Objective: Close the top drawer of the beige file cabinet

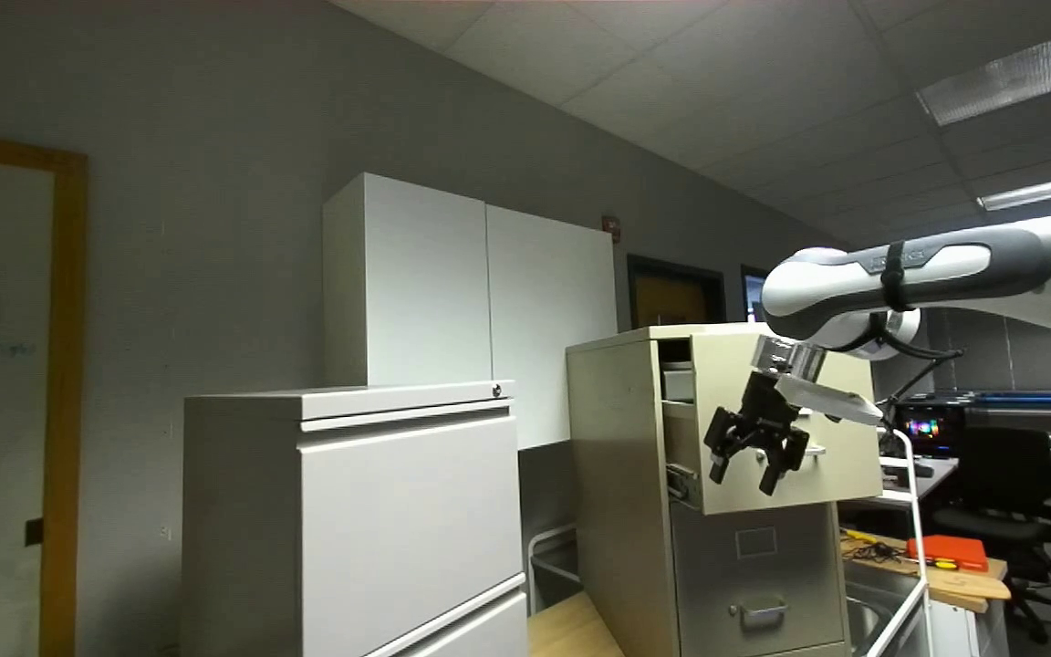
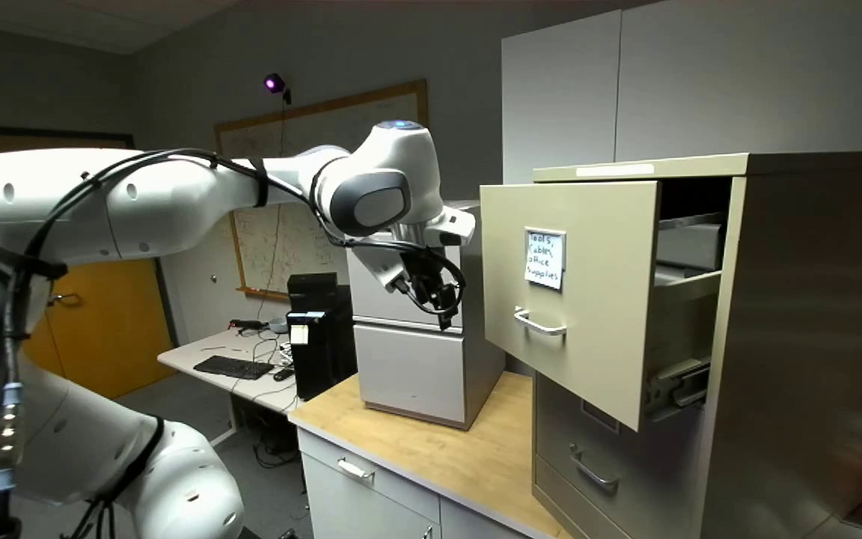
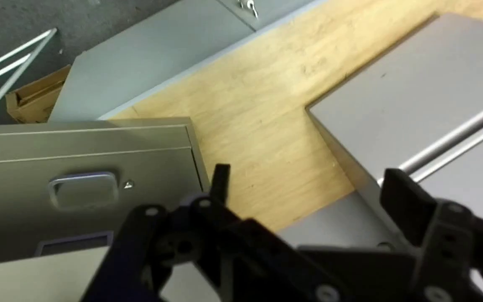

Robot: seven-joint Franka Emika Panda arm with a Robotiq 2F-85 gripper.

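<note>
The beige file cabinet (image 1: 621, 465) (image 2: 812, 337) is tall and narrow. Its top drawer (image 1: 719, 374) (image 2: 603, 277) is pulled partway out in both exterior views. The drawer front has a label and a metal handle (image 2: 539, 324). A grey box (image 2: 689, 247) shows inside. In the wrist view the drawer front (image 3: 36, 277) shows at the lower left, above a lower drawer (image 3: 162, 176). My gripper (image 1: 744, 482) (image 2: 444, 303) (image 3: 306, 174) is open and empty, fingers wide apart. It hangs in front of the drawer front; in an exterior view a gap shows between them.
A grey-white lateral cabinet (image 1: 407, 529) (image 2: 408, 367) (image 3: 413, 92) stands beside the file cabinet on a wooden counter (image 2: 431, 457). A white cupboard (image 1: 425, 283) hangs on the wall. A white rail frame (image 1: 913, 520) stands near the file cabinet's other side.
</note>
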